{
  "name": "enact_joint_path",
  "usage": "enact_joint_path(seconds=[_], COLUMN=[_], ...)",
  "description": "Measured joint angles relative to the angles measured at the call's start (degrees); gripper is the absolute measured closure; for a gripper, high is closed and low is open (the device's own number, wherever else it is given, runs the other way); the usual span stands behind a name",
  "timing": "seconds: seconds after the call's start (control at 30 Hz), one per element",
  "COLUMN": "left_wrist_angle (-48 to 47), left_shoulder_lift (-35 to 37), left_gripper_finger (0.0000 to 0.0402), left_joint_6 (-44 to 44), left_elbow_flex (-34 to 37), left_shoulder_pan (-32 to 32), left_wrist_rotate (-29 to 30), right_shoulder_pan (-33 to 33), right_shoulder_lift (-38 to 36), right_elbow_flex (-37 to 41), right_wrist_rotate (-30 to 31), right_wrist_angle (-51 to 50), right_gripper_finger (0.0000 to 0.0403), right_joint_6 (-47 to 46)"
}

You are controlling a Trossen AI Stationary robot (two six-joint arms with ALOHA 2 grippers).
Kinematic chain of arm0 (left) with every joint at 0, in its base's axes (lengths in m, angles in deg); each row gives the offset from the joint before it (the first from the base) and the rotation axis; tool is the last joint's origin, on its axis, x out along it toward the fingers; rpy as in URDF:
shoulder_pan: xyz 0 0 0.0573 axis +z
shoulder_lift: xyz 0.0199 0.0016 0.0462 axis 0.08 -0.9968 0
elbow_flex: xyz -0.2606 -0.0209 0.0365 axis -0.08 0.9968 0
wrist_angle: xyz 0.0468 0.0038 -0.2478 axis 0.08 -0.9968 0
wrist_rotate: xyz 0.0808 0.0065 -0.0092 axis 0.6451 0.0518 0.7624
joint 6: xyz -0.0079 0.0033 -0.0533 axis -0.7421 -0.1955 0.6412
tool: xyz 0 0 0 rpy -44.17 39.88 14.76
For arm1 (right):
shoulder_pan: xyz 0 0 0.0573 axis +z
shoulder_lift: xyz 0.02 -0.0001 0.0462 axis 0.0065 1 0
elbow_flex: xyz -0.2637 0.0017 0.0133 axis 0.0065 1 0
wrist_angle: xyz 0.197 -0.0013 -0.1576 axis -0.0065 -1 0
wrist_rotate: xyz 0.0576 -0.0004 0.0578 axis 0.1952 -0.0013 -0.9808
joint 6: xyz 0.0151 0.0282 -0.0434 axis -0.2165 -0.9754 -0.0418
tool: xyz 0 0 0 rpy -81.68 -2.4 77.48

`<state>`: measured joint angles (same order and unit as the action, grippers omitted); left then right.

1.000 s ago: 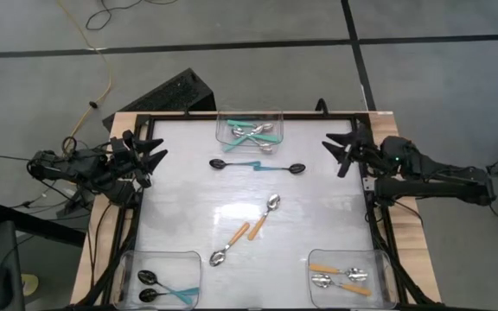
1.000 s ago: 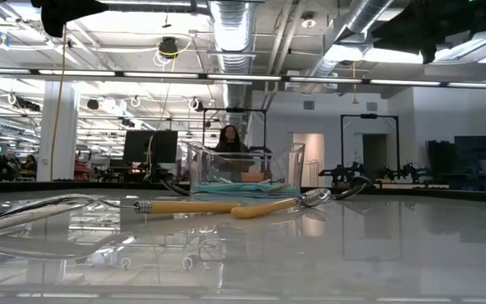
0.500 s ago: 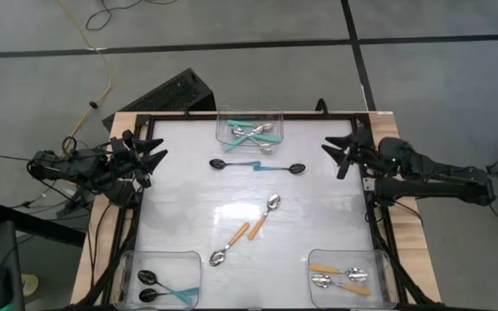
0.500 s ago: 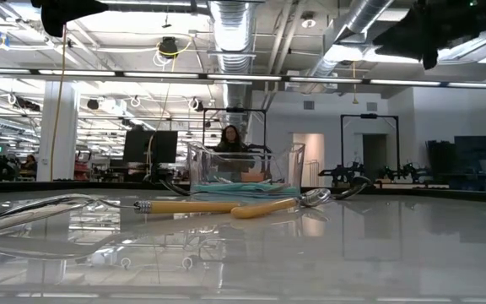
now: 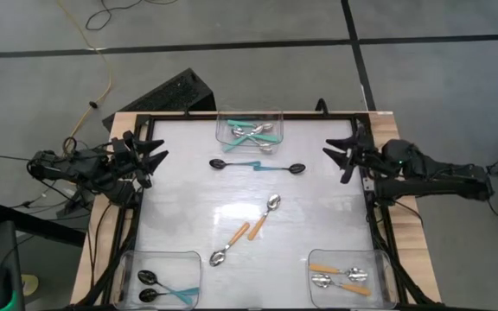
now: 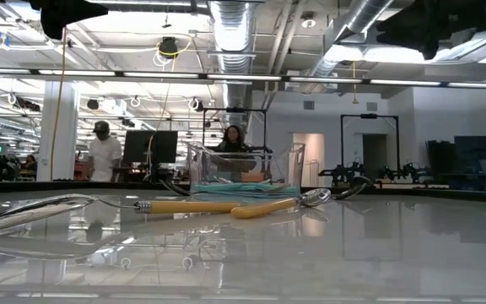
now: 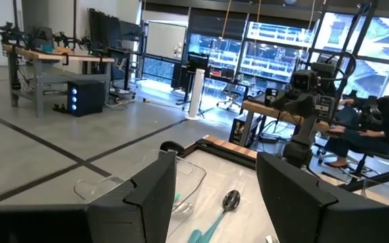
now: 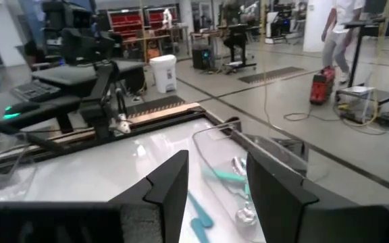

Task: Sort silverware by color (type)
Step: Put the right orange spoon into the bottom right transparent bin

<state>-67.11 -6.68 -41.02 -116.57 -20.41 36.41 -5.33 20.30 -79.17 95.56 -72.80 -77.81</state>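
Two robot arms wait at opposite edges of a white tabletop (image 5: 188, 190) scattered with small spoons.

The landmark is the pair of orange-handled spoons (image 5: 247, 229) at mid-tabletop. Beyond them lie two black-bowled, teal-handled spoons (image 5: 258, 166), then a clear bin (image 5: 224, 120) of silver, teal-handled spoons (image 5: 253, 133). The near corners hold a bin with black spoons (image 5: 158, 286) and a bin with orange-handled spoons (image 5: 340, 276). The left gripper (image 5: 152, 155) and right gripper (image 5: 339, 152) hover at the sides, fingers parted and empty.
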Motion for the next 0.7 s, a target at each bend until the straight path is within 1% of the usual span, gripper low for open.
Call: enact_joint_path(seconds=[0.17, 0.3, 0.5, 0.6, 0.7], left_wrist_angle=[0.0, 0.0, 0.1, 0.0, -0.2], left_shoulder_lift=[0.0, 0.0, 0.0, 0.0, 0.0], left_gripper_finger=[0.0212, 0.0212, 0.0212, 0.0212, 0.0212], left_joint_6=[0.6, 1.5, 2.0, 2.4, 2.4], left_elbow_flex=[0.0, 0.0, 0.0, 0.0, 0.0], left_shoulder_pan=[0.0, 0.0, 0.0, 0.0, 0.0], left_wrist_rotate=[0.0, 0.0, 0.0, 0.0, 0.0], right_shoulder_pan=[1.8, 3.3, 5.0, 5.7, 6.7], right_shoulder_lift=[0.1, 0.1, 0.9, 1.6, 3.6], right_elbow_flex=[0.7, 5.8, 13.5, 16.3, 18.3], right_wrist_rotate=[0.0, 0.1, 0.1, 0.1, 0.1], right_wrist_angle=[1.4, 6.8, 18.4, 23.4, 26.1], right_gripper_finger=[0.0228, 0.0228, 0.0228, 0.0228, 0.0228], right_joint_6=[-2.1, -4.0, -5.3, -7.5, -9.3])
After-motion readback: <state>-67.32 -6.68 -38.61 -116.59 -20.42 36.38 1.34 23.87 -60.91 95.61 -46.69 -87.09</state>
